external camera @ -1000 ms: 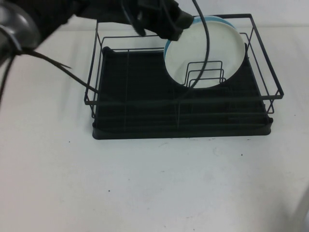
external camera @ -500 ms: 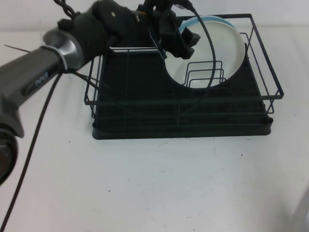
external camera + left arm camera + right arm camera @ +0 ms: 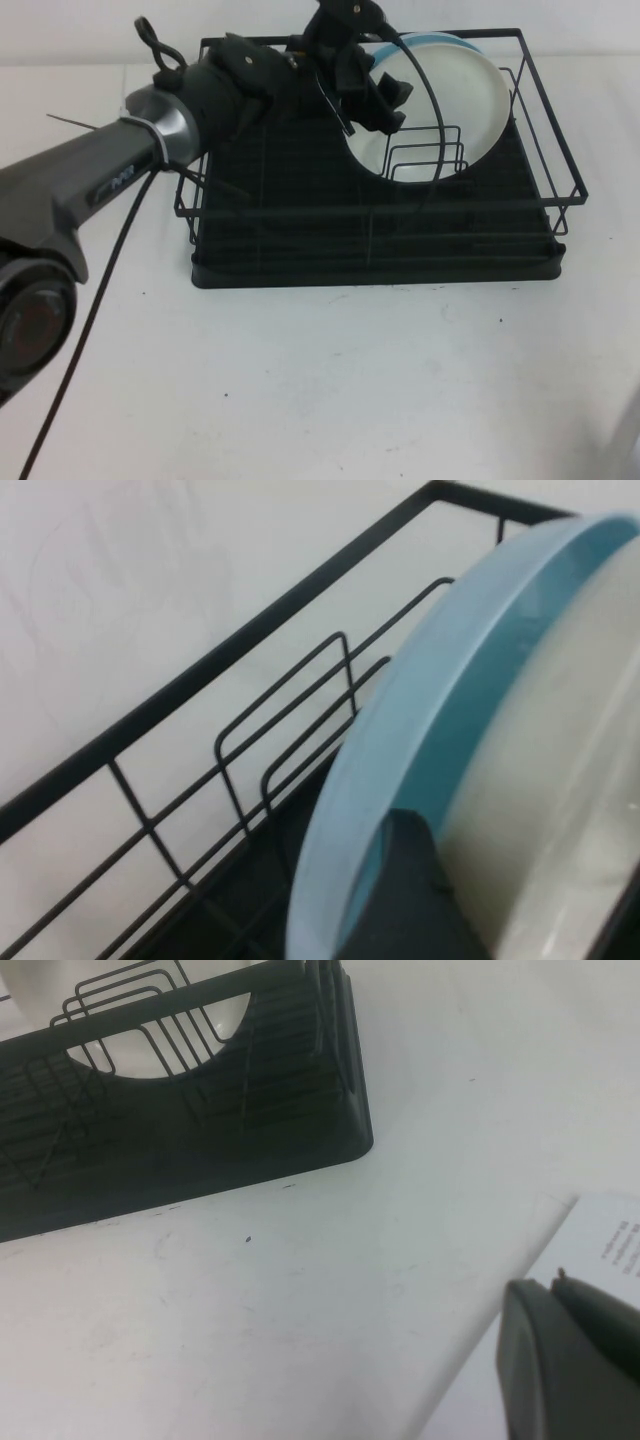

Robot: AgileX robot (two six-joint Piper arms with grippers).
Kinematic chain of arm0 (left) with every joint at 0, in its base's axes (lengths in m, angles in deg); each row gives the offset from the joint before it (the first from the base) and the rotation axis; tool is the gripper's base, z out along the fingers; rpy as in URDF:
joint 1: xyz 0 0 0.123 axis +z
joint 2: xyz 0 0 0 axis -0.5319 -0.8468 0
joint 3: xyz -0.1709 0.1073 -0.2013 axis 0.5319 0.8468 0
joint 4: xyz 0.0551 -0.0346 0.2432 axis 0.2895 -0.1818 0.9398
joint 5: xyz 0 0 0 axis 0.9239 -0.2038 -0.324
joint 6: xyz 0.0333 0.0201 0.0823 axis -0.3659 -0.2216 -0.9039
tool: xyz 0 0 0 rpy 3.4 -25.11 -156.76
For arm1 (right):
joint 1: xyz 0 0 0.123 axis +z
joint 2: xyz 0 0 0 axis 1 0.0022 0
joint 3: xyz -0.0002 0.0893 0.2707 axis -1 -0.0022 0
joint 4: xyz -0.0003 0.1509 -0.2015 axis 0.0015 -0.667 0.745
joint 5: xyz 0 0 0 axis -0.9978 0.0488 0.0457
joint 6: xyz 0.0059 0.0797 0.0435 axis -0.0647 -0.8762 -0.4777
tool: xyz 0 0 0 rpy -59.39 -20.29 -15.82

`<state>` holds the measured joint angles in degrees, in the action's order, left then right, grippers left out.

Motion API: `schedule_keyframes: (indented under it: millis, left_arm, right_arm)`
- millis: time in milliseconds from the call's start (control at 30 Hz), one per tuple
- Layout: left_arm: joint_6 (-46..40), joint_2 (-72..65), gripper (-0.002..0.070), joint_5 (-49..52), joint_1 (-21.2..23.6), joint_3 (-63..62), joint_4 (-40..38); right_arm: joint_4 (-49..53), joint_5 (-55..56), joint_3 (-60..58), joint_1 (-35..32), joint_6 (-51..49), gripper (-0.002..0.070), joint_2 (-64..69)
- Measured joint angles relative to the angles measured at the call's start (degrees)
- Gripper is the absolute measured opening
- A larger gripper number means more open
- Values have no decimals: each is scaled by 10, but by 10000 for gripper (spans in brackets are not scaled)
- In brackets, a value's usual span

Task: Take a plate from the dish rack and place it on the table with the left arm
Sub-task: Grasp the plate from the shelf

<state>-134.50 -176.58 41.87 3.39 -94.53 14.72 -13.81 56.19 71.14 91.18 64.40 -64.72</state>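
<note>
The black dish rack stands at the back of the white table. The white plate stands on edge in the rack's right half against the wire dividers, with the light blue plate right behind it. My left arm reaches over the rack's left side. My left gripper is at the white plate's left rim. In the left wrist view it is open: one finger sits between the blue plate and the white plate. My right gripper is shut and empty, low over the table to the rack's right.
The rack's left half holds no dishes. A printed white sheet lies beside the right gripper. The rack's corner shows in the right wrist view, with bare table in front of it.
My left arm has swung in over the rack's left side. Its gripper has moved right and down onto the white plate's left rim. The plates have not moved.
</note>
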Motion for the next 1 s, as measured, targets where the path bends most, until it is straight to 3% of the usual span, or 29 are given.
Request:
schedule_keyframes:
  millis: [333,433,567,633,1000]
  left_arm:
    - [-17,-19,416,-49,-2,0,-22]
    - [-17,-19,332,-54,-2,0,-22]
    - [-19,-19,114,-66,-2,0,-24]
    - [-24,-19,71,-63,-2,0,-23]
    - [-68,30,44,-54,-2,0,-14]
  right_arm:
    - [0,0,0,0,0,-18,0]
    - [0,0,0,0,0,-18,0]
    - [0,0,0,0,0,-18,0]
    - [0,0,0,0,0,-18,0]
    - [0,0,0,0,0,-18,0]
